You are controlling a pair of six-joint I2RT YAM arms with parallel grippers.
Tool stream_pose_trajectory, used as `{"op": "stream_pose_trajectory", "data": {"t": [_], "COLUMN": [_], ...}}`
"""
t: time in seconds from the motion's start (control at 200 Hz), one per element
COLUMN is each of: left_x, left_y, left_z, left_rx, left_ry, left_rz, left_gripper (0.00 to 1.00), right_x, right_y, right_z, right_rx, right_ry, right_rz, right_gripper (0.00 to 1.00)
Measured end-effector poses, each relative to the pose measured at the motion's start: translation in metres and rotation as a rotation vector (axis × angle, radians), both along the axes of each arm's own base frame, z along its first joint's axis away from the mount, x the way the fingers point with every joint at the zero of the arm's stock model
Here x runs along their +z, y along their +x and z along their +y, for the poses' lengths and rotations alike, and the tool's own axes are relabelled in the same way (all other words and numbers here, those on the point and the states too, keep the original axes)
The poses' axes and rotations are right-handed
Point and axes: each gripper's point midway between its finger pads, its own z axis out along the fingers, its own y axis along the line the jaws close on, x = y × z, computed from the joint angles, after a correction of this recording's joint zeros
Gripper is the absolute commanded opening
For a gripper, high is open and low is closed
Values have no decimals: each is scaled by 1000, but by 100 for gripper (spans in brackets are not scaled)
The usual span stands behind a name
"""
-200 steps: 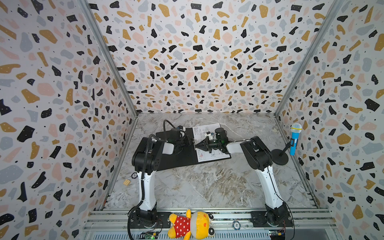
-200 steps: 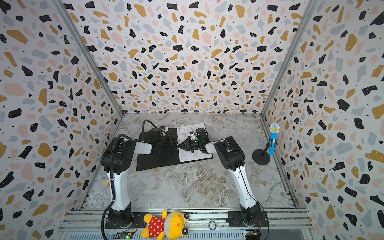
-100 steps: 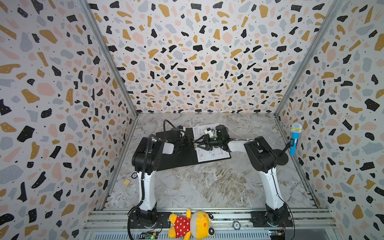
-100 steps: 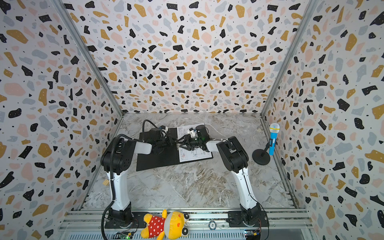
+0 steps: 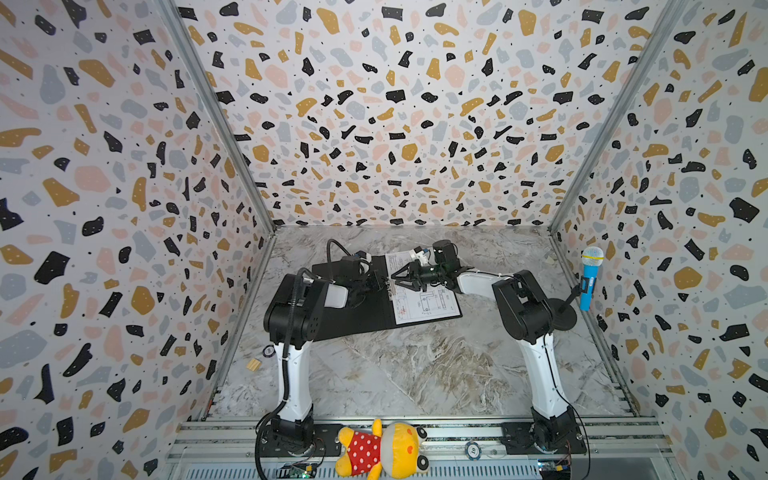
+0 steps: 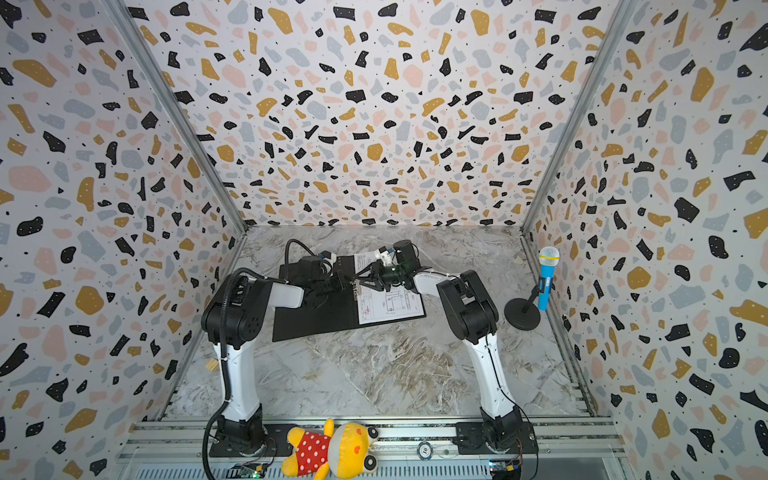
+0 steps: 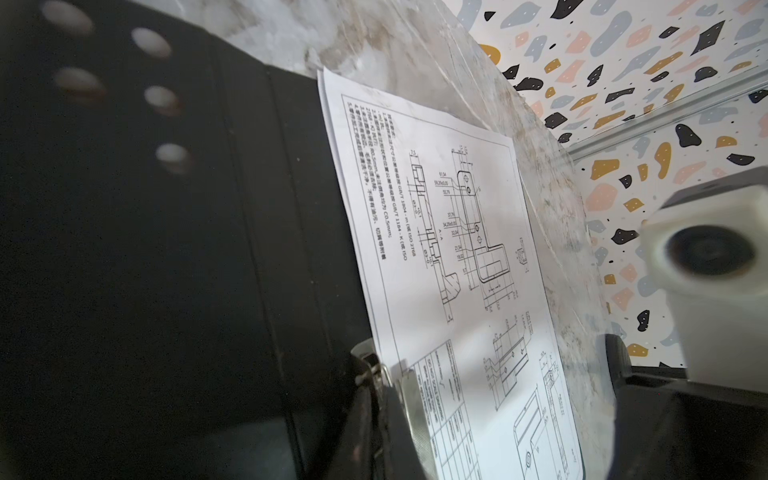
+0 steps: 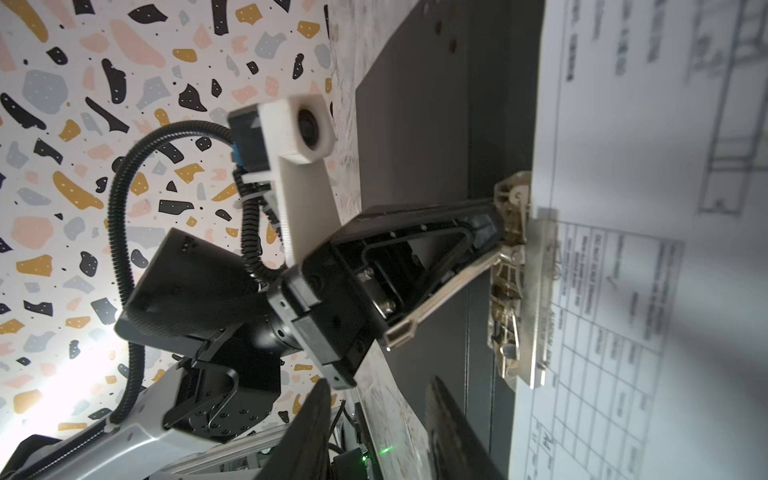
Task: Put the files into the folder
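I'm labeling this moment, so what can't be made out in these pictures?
Folder outside: faces the table in every view.
Anything beneath the drawing sheet: covered by it everywhere.
Whether the left tool pinches the clip or just touches it: tips merge with metal, right wrist view.
Tan block: too small, both top views.

Left arm (image 5: 299, 307) and right arm (image 5: 523, 307) crowd the folder (image 5: 353, 320); tabletop (image 5: 415, 374) before it lies open.
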Motion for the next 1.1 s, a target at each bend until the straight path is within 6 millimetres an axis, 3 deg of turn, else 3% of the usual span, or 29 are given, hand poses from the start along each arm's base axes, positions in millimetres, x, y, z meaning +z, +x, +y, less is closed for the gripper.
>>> {"op": "stream_pose_trajectory", "data": {"t": [0.115, 0.471, 0.766, 1.096], "left_x": [0, 0, -1, 0], "left_y": [0, 0, 0, 0], "left_z": [0, 0, 0, 0], "left_rx": [0, -2, -5, -9], "left_ry": [1, 7, 10, 13], "left_rz": [-1, -4, -7, -11], "left_gripper": [6, 6, 6, 6], "right_x": [-6, 6, -11, -13], "right_y": [-7, -11, -11, -9], "right_z": [5, 16, 16, 17], "right_rx": [11, 22, 13, 10], "right_ry": [3, 56, 45, 47], "right_rz": [57, 95, 146, 156], "right_gripper": [44, 43, 38, 37]}}
